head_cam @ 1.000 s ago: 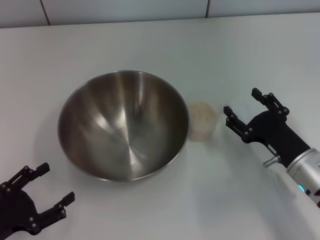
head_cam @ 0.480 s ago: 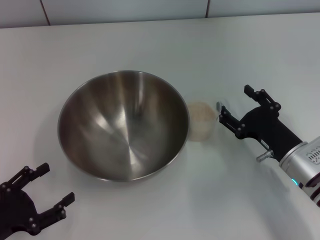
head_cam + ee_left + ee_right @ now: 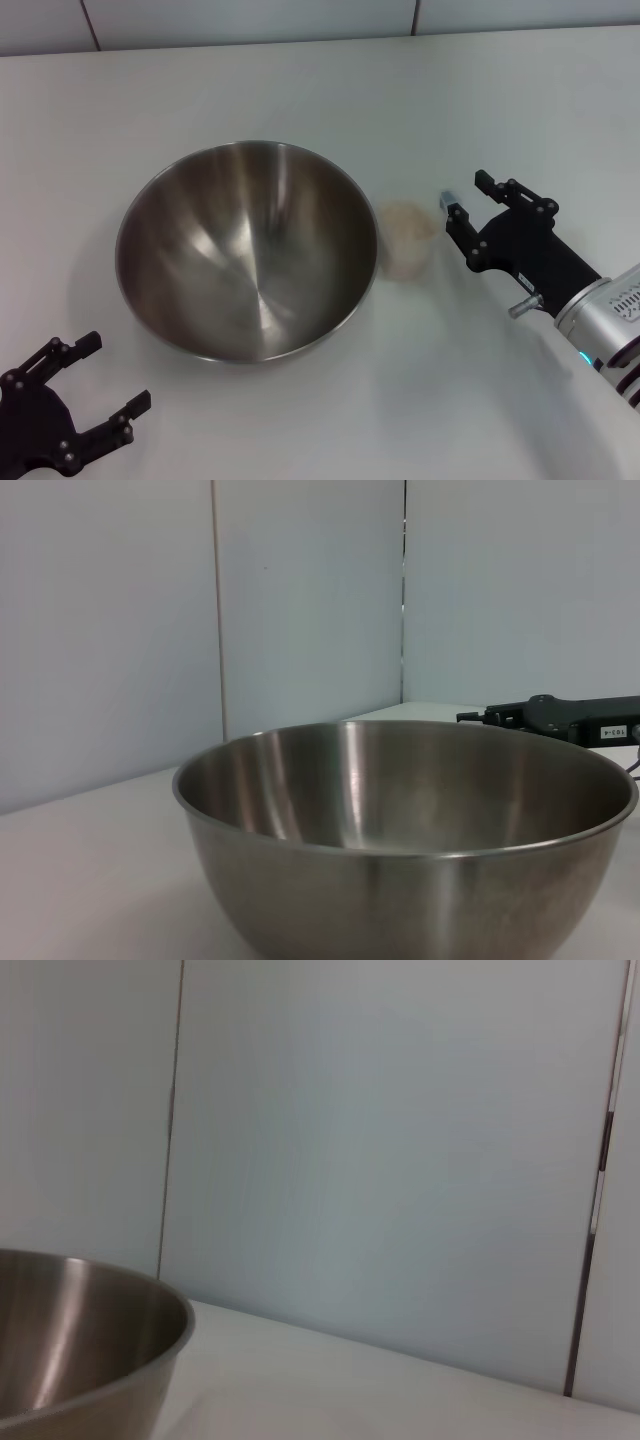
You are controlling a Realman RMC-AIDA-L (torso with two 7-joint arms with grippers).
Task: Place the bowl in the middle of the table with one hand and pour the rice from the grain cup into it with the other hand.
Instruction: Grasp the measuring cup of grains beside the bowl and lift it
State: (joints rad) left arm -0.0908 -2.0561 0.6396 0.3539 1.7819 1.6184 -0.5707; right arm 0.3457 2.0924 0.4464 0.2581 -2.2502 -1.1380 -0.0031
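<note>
A: Head view, what has changed over the last second?

B: The right gripper has advanced from about 4 o'clock of the table toward the grain cup. A second ago it already stood close to the cup; now its near fingertip sits just beside the cup's rim at the cup's 3 o'clock side. Its fingers are spread wide and grasp nothing. Whether the fingertip already touches the cup cannot be told.

A: And the rest of the scene?

B: Unchanged. The bowl rests upright at roughly the table's centre, and the cup stands upright just beside its rim at the bowl's 3 o'clock. The left gripper sits at 7 o'clock, fingers spread and empty, having dropped only slightly lower in the view.

A: Meaning for the task?

B: By judgement, the bowl placement is finished and the pouring half is starting: the right arm is closing in to grasp the cup, with no rice poured yet, since the bowl's interior is bare metal.

A: Count the items.

B: One bowl, one grain cup, one mass of rice filling that cup near to its brim, and two grippers. The left wrist view shows the same single bowl with the right gripper's fingers beyond its rim; the right wrist view shows only an edge of the bowl and the wall behind.
</note>
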